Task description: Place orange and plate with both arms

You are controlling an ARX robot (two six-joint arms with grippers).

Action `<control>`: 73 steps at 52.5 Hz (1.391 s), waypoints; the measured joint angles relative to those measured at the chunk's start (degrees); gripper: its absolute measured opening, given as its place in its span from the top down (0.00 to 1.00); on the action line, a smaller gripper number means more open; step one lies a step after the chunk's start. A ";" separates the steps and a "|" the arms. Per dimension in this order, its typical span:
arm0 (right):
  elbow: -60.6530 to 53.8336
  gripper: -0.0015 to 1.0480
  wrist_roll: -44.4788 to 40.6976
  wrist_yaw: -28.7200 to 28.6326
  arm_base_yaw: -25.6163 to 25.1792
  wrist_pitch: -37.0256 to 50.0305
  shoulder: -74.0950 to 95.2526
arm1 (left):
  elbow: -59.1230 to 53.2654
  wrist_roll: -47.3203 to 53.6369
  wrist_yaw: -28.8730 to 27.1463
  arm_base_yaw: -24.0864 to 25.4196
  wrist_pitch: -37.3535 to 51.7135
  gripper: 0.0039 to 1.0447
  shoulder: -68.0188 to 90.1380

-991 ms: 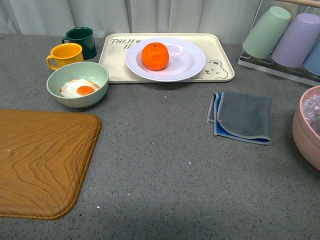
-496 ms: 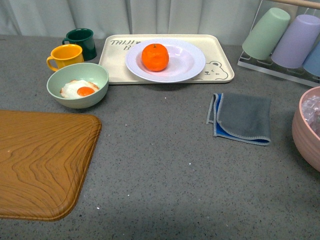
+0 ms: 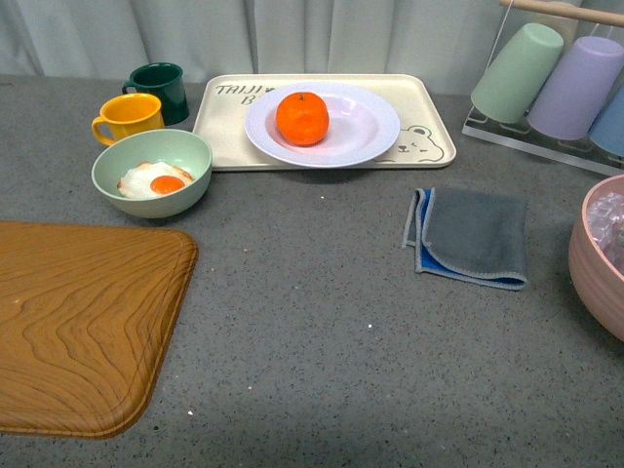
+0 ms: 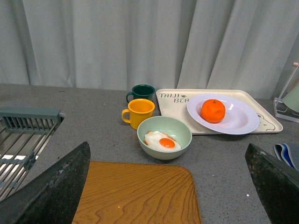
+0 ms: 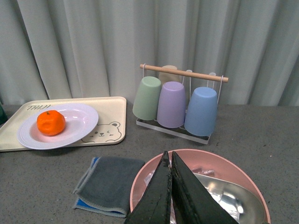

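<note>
Grey counter's bear tray (image 3: 429, 107) reads "TAIJI".

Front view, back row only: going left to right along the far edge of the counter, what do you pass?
Dark green mug → beige bear tray carrying the plate with the orange → rack of upturned cups: green cup, purple cup.

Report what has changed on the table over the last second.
Nothing on the table has been moved, grasped or let go. The orange sits on the plate as before, on the beige tray. The bowl, the mugs and the cloth keep their places relative to one another. Everything in the front view sits a little lower and shifted in the picture, which suggests the camera moved slightly. Neither hand appears in the front view.
</note>
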 joint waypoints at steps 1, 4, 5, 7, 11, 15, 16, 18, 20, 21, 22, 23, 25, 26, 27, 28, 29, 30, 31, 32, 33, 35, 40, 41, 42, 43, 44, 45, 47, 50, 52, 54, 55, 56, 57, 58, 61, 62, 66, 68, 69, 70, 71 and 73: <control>-0.02 0.99 0.00 0.00 0.00 -0.70 -0.77 | 0.00 0.00 0.00 0.00 0.00 0.06 0.00; -0.02 0.99 0.02 0.00 0.00 -2.38 -2.58 | 0.00 0.00 0.00 0.00 0.00 0.06 0.00; -0.02 0.99 0.02 0.00 0.00 -3.08 -3.32 | 0.00 0.00 0.00 0.00 0.00 0.06 0.00; -0.02 0.99 0.00 0.00 0.00 -4.70 -5.07 | 0.00 0.00 0.00 0.00 0.00 0.06 0.00; -0.04 0.99 0.02 0.00 0.00 -7.17 -7.72 | 0.00 0.00 0.00 0.00 0.00 0.06 0.00; -0.04 0.99 0.02 0.00 0.00 -8.87 -9.53 | 0.00 0.00 0.00 0.00 0.00 0.06 0.00; -0.04 0.99 0.02 0.00 0.00 -9.42 -10.10 | 0.00 0.00 0.00 0.00 0.00 0.06 0.00; -0.04 0.99 0.00 0.00 0.00 -10.14 -10.86 | 0.00 0.00 0.00 0.00 0.00 0.06 0.00; -0.04 0.99 0.02 0.00 0.00 -11.10 -11.89 | 0.00 0.00 0.00 0.00 0.00 0.06 0.00; -0.04 0.99 0.02 0.00 0.00 -11.65 -12.41 | 0.00 0.00 0.00 0.00 0.00 0.06 0.00; -0.04 0.99 0.02 0.00 0.00 -11.89 -12.68 | 0.00 0.00 0.00 0.00 0.00 0.06 0.00; -0.04 0.99 0.00 0.00 0.00 -12.39 -13.18 | 0.00 0.00 0.00 -0.02 0.00 0.06 0.00; -0.04 0.99 0.02 0.00 0.00 -13.79 -14.62 | 0.00 0.00 0.00 0.00 0.00 0.06 0.00; -0.04 0.99 0.02 -0.02 0.00 -14.25 -15.10 | 0.00 0.00 0.00 0.00 0.00 0.06 0.00; -0.04 0.99 0.02 -0.02 0.00 -14.69 -15.56 | 0.00 0.00 0.00 -0.02 0.00 0.06 0.00; -0.04 0.99 0.02 -0.02 0.00 -15.39 -16.24 | 0.00 0.00 0.00 -0.02 0.00 0.06 0.00; -0.04 0.99 0.02 -0.02 0.00 -16.04 -16.90 | 0.00 0.00 0.00 0.00 0.00 0.06 0.00; -0.04 0.99 0.02 -0.02 0.00 -16.44 -17.31 | 0.00 0.00 0.00 0.00 0.00 0.06 0.00; -0.04 0.99 0.00 -0.02 0.00 -16.85 -17.73 | 0.00 0.00 0.00 0.00 0.00 0.06 0.00; -0.04 0.99 0.00 -0.02 0.00 -17.25 -18.12 | 0.00 0.00 0.00 0.00 0.00 0.06 0.00; -0.04 0.99 0.02 -0.02 0.00 -17.64 -18.53 | 0.00 0.00 0.00 0.00 0.00 0.06 0.00; -0.04 0.99 0.02 -0.02 0.00 -18.38 -19.28 | 0.00 0.00 0.00 0.00 0.00 0.06 0.00; -0.04 0.99 0.02 -0.02 0.00 -19.78 -20.70 | 0.00 0.00 0.00 0.00 0.00 0.06 0.00; -0.04 0.99 0.02 -0.02 0.00 -20.11 -21.00 | 0.00 0.00 0.00 0.00 0.00 0.06 0.00; -0.04 0.99 0.02 -0.02 0.00 -20.44 -21.33 | 0.00 0.00 0.00 0.00 0.00 0.06 0.00; -0.04 0.99 0.02 -0.02 0.00 -20.57 -21.49 | 0.00 0.00 0.00 0.00 0.00 0.06 0.00; -0.04 0.99 0.02 -0.02 0.00 -20.90 -21.79 | 0.00 0.00 0.00 0.00 0.00 0.06 0.00; -0.04 0.99 0.02 -0.02 0.00 -21.18 -22.08 | 0.00 0.00 0.00 -0.02 0.00 0.06 0.00; -0.04 0.99 0.02 -0.02 0.00 -21.62 -22.53 | 0.00 0.00 0.00 -0.02 0.00 0.06 0.00; -0.04 0.99 0.02 -0.04 0.00 -22.32 -23.23 | 0.00 0.00 0.00 0.00 0.00 0.06 0.00; -0.04 0.99 0.02 -0.04 0.00 -22.69 -23.63 | 0.00 0.00 0.00 0.00 0.00 0.06 0.00; -0.04 0.99 0.02 -0.04 0.00 -23.21 -24.13 | 0.00 0.00 0.00 0.00 0.00 0.06 0.00; -0.04 0.99 0.02 -0.04 0.00 -23.37 -24.26 | 0.00 0.00 0.00 0.00 0.00 0.06 0.00; -0.04 0.99 0.02 -0.04 0.00 -24.33 -25.18 | 0.00 0.00 0.00 0.00 0.00 0.06 0.00; 0.02 0.99 0.02 -0.04 0.00 -26.47 -26.80 | 0.00 0.00 0.00 -0.02 0.00 0.06 0.00; 0.02 0.99 0.02 -0.04 0.00 -27.67 -27.50 | 0.00 0.02 0.00 0.00 0.00 0.06 0.00; 0.00 0.99 0.00 -0.17 0.00 -32.85 -31.82 | 0.00 0.00 -0.02 0.00 0.00 0.06 0.00; 0.00 0.99 0.00 -0.17 0.00 -33.05 -32.28 | 0.00 0.00 -0.07 0.00 0.00 0.06 0.00; 0.00 0.99 0.00 -0.20 0.00 -33.20 -33.92 | 0.00 0.00 0.00 -0.02 0.00 0.06 -0.02; 0.00 0.99 0.00 -0.17 0.00 -33.33 -33.94 | 0.00 0.02 -0.02 0.00 0.00 0.06 -0.02; 0.00 0.99 0.00 -0.17 0.00 -33.40 -33.94 | 0.00 0.00 0.00 0.00 0.00 0.06 -0.02; 0.00 0.99 0.00 -0.17 0.00 -33.42 -33.94 | 0.00 0.00 0.00 0.00 0.00 0.06 -0.02; 0.00 0.99 0.00 -0.17 0.00 -33.42 -33.94 | 0.00 0.00 -0.02 0.00 0.00 0.06 -0.02; 0.00 0.95 -0.09 -0.17 0.00 -33.44 -33.94 | 0.00 0.00 0.00 0.00 0.00 0.06 -0.02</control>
